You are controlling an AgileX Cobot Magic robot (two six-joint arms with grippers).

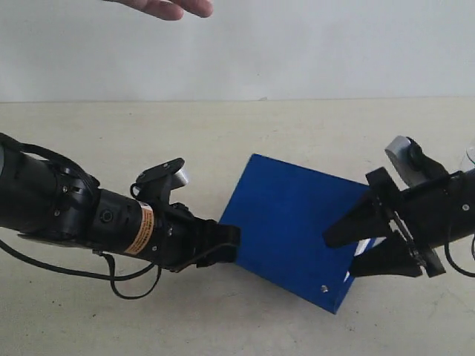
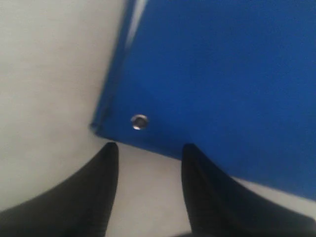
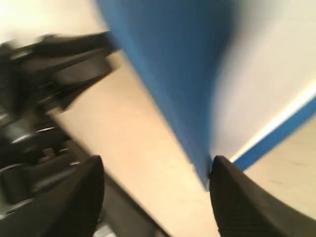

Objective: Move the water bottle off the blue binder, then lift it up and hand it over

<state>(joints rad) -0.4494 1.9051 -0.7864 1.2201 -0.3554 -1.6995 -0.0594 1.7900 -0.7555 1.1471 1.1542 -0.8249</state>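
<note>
deep blue board is taking up the middle of the bench (image 1: 223, 126). the binder (image 1: 297, 222) is lying at a slant, one corner pointing to the far edge and one to the near edge. its longer sides seem to be running from the left toward the near right corner. nothing is standing on its cover, so the first step is looking done. the bottle is not showing clearly in any view, and i cannot tell where it is resting.

the relation that matters is at the binder's right-hand edge. the right gripper (image 1: 340, 256) is sitting released, jaws wide, with that edge lying between them. in the right wrist view the blue edge is coming down close beside one finger (image 3: 232, 197), and blur is hiding whether the two are touching.

the left gripper (image 1: 223, 245) is also released. its two fingers (image 2: 89, 197) are spread and holding nothing, tips just short of the binder's left corner, near a silver rivet (image 2: 139, 121).

i judge the right arm to be the better placed for a pinch and lift. a person's hand (image 1: 167, 7) is hovering above the far edge, toward the left, well apart from the binder.
</note>
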